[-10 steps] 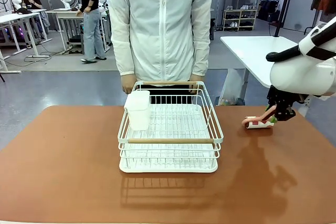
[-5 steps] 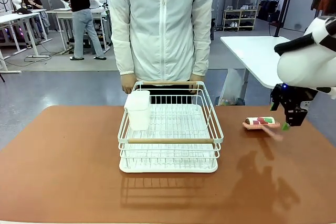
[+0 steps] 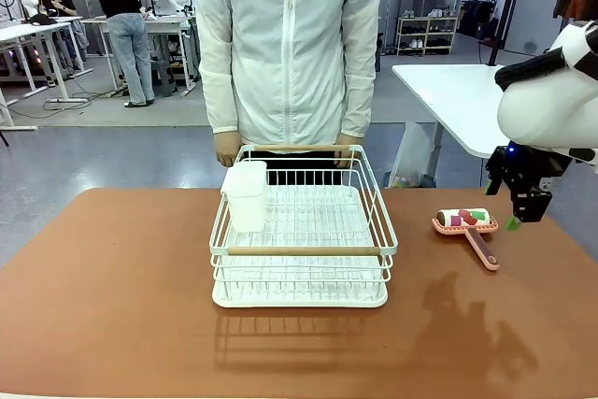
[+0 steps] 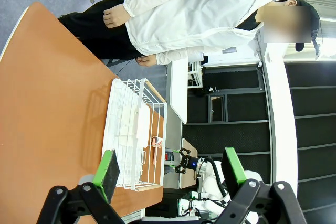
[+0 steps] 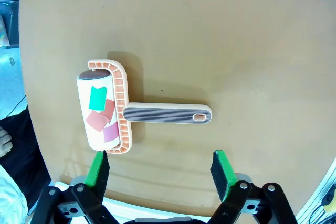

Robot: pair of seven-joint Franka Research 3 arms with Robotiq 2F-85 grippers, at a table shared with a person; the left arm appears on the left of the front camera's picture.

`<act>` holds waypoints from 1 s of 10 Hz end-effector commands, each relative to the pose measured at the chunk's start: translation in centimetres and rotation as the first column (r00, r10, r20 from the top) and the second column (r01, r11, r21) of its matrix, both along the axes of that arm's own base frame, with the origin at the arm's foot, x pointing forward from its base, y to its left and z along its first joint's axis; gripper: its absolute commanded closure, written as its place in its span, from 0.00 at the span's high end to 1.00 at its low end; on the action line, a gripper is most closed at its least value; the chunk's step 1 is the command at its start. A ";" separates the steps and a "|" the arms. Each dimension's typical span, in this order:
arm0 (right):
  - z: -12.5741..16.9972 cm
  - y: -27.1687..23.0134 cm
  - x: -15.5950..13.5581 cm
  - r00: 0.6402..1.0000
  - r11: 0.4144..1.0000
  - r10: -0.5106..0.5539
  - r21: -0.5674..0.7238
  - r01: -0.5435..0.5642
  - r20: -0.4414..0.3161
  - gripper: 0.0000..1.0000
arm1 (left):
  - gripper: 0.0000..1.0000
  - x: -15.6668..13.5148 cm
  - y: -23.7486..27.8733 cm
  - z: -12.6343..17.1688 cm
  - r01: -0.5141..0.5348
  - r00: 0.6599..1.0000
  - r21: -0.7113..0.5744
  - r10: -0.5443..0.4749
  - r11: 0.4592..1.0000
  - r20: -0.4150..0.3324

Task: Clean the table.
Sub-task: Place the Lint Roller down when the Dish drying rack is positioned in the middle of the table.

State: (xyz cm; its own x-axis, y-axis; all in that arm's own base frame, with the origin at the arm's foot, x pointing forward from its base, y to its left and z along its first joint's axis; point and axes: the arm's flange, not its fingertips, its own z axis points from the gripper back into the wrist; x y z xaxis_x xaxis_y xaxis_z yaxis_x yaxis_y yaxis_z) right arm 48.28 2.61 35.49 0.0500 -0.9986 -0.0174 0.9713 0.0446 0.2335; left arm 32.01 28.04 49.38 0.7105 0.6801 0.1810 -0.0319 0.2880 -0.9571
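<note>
Now, starting at the left, the reddish-brown worktop (image 3: 112, 306) stretches bare toward the middle, where a white wire dish rack (image 3: 301, 231) sits with a clear plastic container (image 3: 247, 195) in its far-left corner. A person in a white jacket (image 3: 288, 44) stands right behind the rack, hands at its far rim. In the left wrist view the left tool (image 4: 170, 172) hangs high above that end of the worktop, green pads spread wide with nothing between them. Further right a lint roller (image 3: 465, 224) lies flat on the worktop, its drum stuck with coloured scraps and its handle pointing toward the robot's side. The right tool (image 3: 517, 210) hovers just beside it, above the worktop, fingers apart and empty; from its own camera the roller's handle (image 5: 167, 113) lies crosswise ahead of the pads. I'd worry that a descent slightly off the thin, low handle would let the fingers strike the worktop or skid the roller away.
</note>
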 end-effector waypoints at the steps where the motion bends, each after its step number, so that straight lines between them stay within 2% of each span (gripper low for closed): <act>1: 0.0 0.3 0.0 1.000 1.000 0.004 0.000 -0.004 0.000 1.00 | 1.00 -0.1 0.2 0.3 -0.001 1.000 -0.007 0.001 1.000 0.010; 10: 0.0 0.3 0.0 1.000 1.000 0.004 0.000 -0.004 0.000 1.00 | 1.00 -0.1 0.2 0.3 -0.001 1.000 -0.007 0.001 1.000 0.010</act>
State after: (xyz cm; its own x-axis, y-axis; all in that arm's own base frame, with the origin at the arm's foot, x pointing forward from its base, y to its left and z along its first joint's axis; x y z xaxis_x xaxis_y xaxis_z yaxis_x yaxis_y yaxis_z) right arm 48.28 2.70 35.49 0.0521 -0.9985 -0.0171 0.9712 0.0467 0.2335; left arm 32.01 28.04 49.38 0.7105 0.6801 0.1810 -0.0319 0.2880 -0.9571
